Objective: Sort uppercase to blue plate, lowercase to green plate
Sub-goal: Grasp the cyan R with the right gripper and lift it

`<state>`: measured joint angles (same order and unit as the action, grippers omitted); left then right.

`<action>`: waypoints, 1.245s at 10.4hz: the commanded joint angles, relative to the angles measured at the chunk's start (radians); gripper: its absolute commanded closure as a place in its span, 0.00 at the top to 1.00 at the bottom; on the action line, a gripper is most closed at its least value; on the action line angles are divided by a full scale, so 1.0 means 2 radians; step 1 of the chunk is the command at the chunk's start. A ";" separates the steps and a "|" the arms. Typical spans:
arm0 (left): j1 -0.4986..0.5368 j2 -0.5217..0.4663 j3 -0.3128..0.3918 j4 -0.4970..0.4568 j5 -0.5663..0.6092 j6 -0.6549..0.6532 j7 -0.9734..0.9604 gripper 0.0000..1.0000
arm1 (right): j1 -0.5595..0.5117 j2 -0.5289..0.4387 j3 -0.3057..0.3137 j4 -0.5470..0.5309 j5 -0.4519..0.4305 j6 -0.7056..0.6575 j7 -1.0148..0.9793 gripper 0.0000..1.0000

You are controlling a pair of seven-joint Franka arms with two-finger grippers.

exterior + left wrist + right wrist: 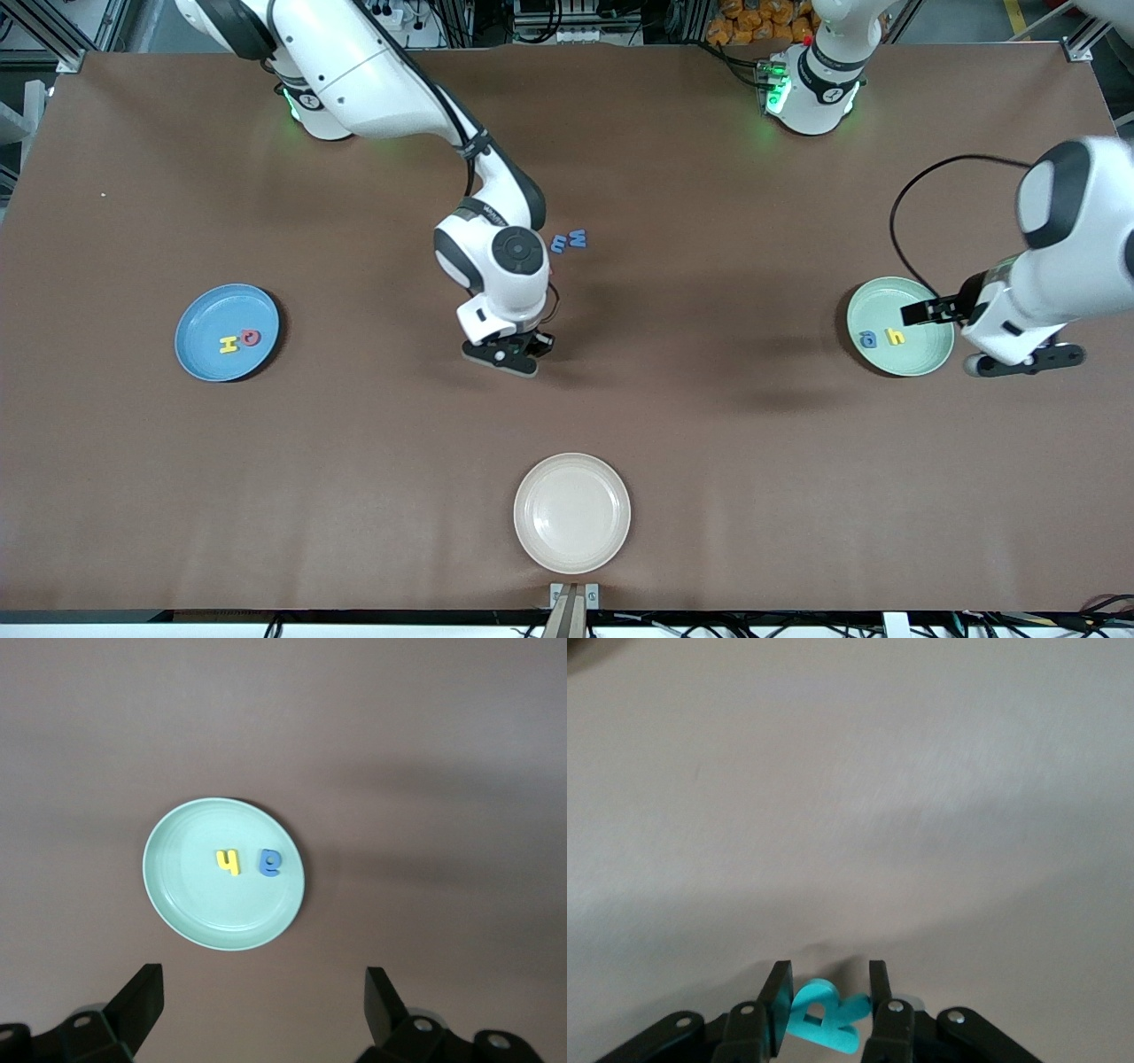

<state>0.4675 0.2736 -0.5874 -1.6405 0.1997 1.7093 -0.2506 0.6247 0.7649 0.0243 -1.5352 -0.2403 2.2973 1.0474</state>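
Note:
The teal R (828, 1020) is pinched between the fingers of my right gripper (828, 988), which is shut on it over bare tabletop mid-table (508, 351). The blue plate (213, 310) at the right arm's end holds a yellow H (229, 344) and a red Q (251, 337). In the green plate (886, 297) at the left arm's end lie a blue a (868, 338) and a yellow h (895, 336). My left gripper (264, 1001) hangs open and empty just off that plate's (177, 895) rim (1019, 361). A blue W (577, 237) and a blue m (559, 244) lie together on the table.
A cream-white plate (571, 512) sits close to the front camera's edge of the table, midway along it. The right arm's elbow and forearm stretch over the table beside the two loose blue letters.

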 commanded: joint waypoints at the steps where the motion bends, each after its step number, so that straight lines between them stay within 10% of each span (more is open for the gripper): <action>1: -0.001 -0.006 -0.038 0.050 -0.003 -0.037 -0.007 1.00 | -0.041 -0.010 0.006 -0.002 0.006 -0.009 -0.082 0.24; 13: 0.005 -0.063 -0.074 0.081 -0.040 -0.053 0.000 1.00 | -0.229 -0.099 0.005 -0.107 0.060 -0.013 -0.518 0.29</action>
<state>0.4658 0.1707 -0.7354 -1.4808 0.1488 1.6337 -0.2520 0.2153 0.6426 0.0257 -1.6485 -0.1373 2.2628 0.0946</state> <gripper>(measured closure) 0.000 0.612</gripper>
